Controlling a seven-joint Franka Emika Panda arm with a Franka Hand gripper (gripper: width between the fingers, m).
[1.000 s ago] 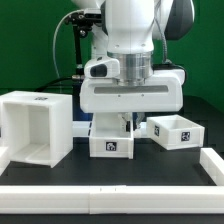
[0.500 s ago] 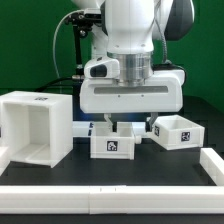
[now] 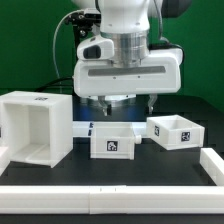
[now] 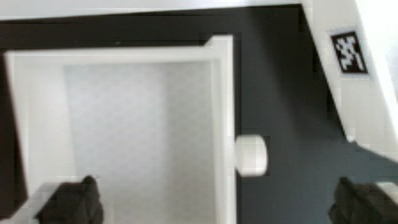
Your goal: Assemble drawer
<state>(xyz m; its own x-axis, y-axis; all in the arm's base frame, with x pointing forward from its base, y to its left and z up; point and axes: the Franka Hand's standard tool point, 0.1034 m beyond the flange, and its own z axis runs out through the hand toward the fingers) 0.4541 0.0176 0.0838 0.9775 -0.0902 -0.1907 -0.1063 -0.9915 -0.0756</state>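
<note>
The large cube-shaped shell (image 3: 35, 125) stands at the exterior view's left, its open side facing the camera. One small tray (image 3: 113, 140) with a tag on its front sits in the middle of the table. The second tray (image 3: 175, 130) lies at the right, turned at an angle. My gripper (image 3: 125, 103) hangs open and empty above the middle tray. In the wrist view the gripper (image 4: 222, 205) straddles that tray's side wall (image 4: 219, 110). One dark fingertip (image 4: 75, 200) is over the tray's inside, the other is over the dark table. A round knob (image 4: 251, 155) sticks out of that wall.
Long white border bars run along the front (image 3: 110, 200) and the right side (image 3: 212, 162) of the black table. A white tagged part (image 4: 347, 50) shows at the wrist view's corner. A flat white board (image 3: 82, 128) lies between the shell and the middle tray.
My gripper has risen straight up from the middle tray's wall. The tray stays on the table.
</note>
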